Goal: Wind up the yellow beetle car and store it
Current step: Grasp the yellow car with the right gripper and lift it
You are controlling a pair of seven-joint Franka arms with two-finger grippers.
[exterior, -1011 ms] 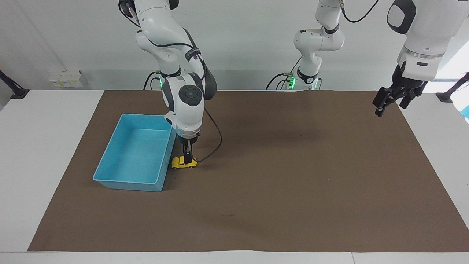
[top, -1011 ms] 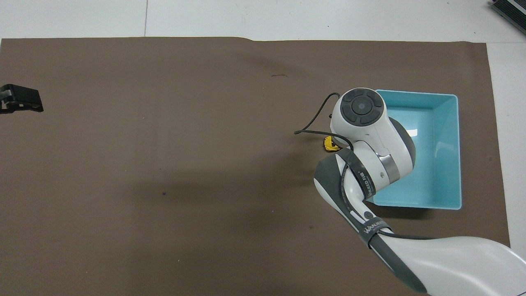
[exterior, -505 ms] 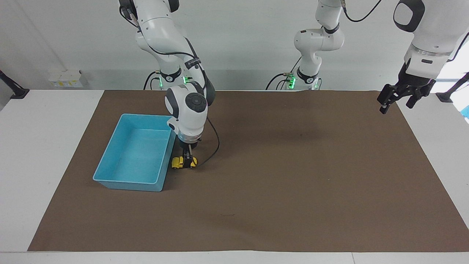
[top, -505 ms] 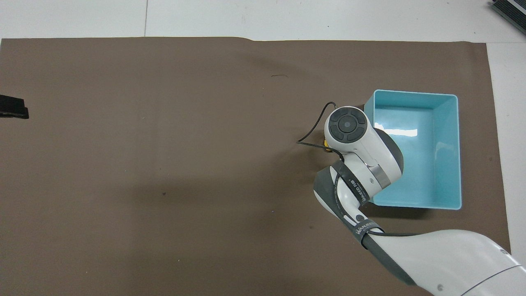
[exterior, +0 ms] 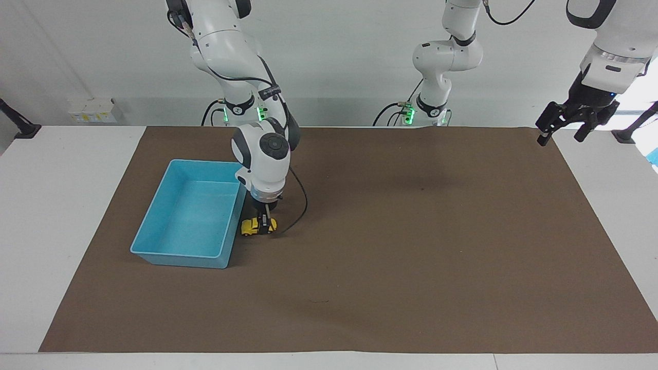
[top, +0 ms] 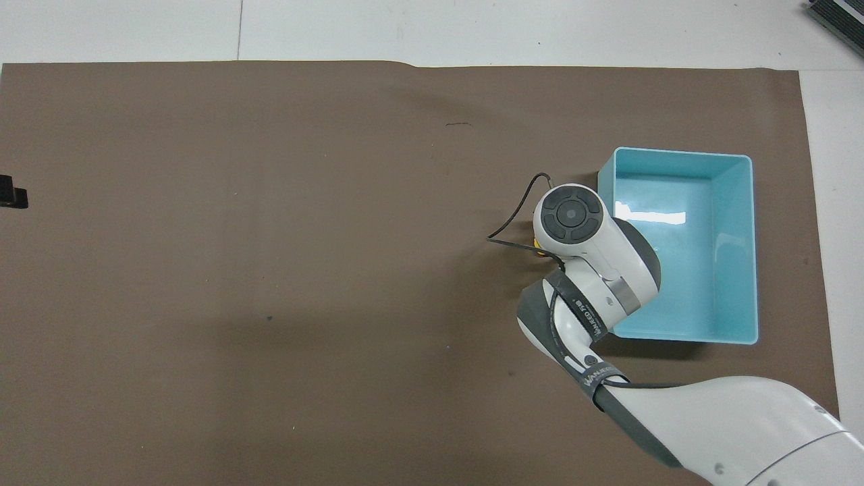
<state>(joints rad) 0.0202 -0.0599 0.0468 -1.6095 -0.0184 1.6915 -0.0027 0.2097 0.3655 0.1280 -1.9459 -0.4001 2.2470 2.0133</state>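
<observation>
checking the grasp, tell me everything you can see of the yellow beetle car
The yellow beetle car is a tiny bright-yellow toy with a rounded body and small dark wheels, plastic by its look. It sits upright on its wheels on the brown mat, right beside the blue bin, outside it. The right gripper has come straight down on it, jaws closing on its body. In the overhead view the arm hides nearly all of it.

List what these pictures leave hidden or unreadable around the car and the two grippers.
- Overhead view: the yellow beetle car is almost wholly covered by the right arm's wrist; only a yellow sliver shows.
- Overhead view: the right gripper is hidden under that same wrist.
- Overhead view: the left gripper is cut off by the picture's edge.
- Facing view: the car's winding part is too small to find.
</observation>
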